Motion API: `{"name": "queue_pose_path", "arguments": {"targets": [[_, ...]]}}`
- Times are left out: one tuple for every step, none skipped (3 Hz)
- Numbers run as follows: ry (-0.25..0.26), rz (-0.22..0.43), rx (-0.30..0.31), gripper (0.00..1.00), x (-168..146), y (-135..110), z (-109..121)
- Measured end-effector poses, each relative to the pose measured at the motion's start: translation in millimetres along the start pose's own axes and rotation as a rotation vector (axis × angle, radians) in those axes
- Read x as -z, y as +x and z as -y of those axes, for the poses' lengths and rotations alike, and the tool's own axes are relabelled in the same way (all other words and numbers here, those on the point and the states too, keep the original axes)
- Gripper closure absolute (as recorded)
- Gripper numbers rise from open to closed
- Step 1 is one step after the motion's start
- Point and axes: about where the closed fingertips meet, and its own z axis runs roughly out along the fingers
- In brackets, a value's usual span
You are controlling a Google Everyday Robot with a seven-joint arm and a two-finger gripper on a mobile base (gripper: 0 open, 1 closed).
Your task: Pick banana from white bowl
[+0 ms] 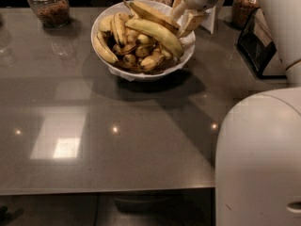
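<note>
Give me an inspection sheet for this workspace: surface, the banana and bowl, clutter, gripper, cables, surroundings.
Surface: grey glossy countertop with lights reflected in it.
Job's things: white bowl near the back, piled with bananas; the banana, long and speckled, lies on top of the pile.
Clutter: glass jar at back left, two more along the back edge; dark tray-like object on the right.
Gripper: gripper over the bowl's right rim, fingers open at the banana's right end.
Cables: nothing seen.
Surroundings: robot's white body fills the lower right; it is dark behind the counter.
</note>
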Motion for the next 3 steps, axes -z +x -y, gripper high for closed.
{"name": "queue_pose_path", "arguments": {"targets": [[-0.007, -0.001, -0.017, 0.83, 2, 2, -1], [-0.007, -0.005, -0.038, 1.0, 6, 6, -4], [0.009, -0.012, -0.063, 1.0, 15, 10, -5]]}}
